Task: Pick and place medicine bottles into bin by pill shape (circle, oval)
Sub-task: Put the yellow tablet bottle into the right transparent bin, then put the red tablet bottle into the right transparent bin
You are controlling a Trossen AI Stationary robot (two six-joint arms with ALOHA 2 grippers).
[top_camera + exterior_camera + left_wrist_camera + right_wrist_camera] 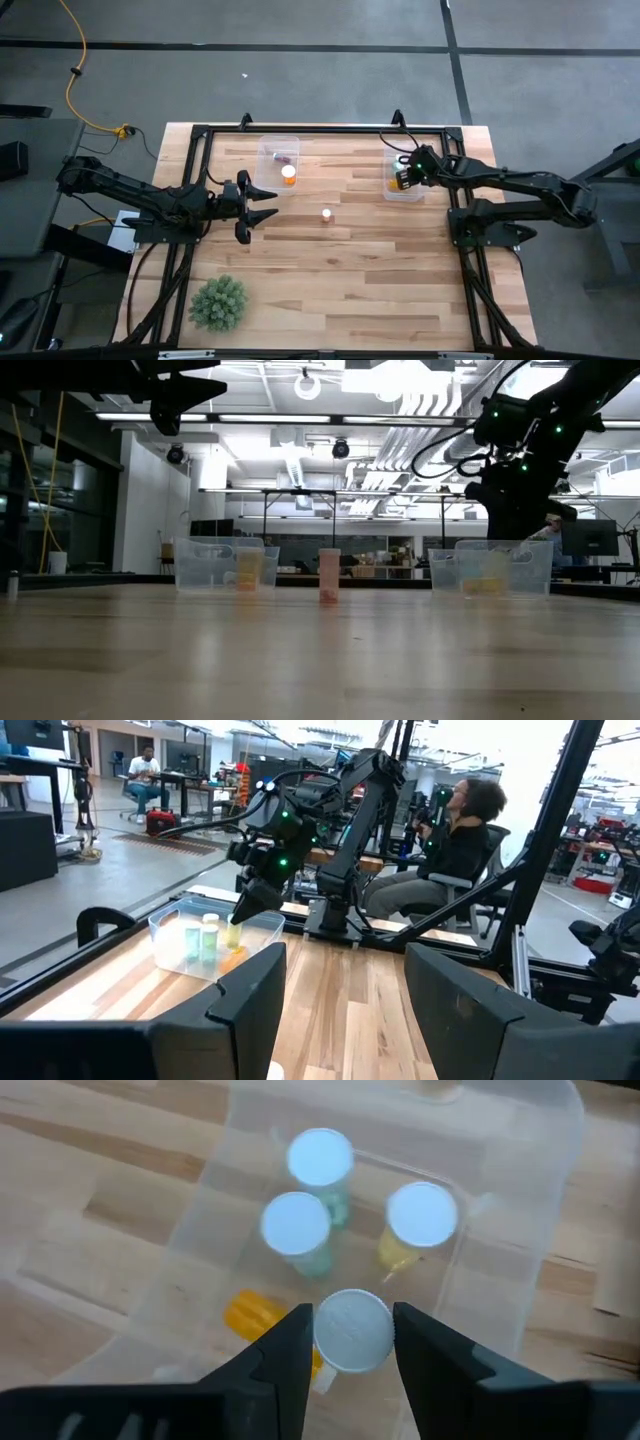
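Observation:
My right gripper is over the right clear bin at the table's far right, shut on a small bottle with a white cap. In that bin stand three white-capped bottles, and an orange one lies on its side. A single small bottle stands upright on the table's middle. The left clear bin holds an orange bottle. My left gripper hovers open and empty beside the left bin, left of the single bottle. My right gripper pinches the bottle between its two fingers at the white cap's sides. The fingers come from above, pointing down. The bottle hangs upright below them within the bin's walls. Whether its bottom touches the bin floor, I cannot tell.
A green spiky plant stands at the table's near left. A black frame runs along the table's far edge and sides. A person sits beyond the table's right side. Bare wood lies between the bins and toward the near edge.

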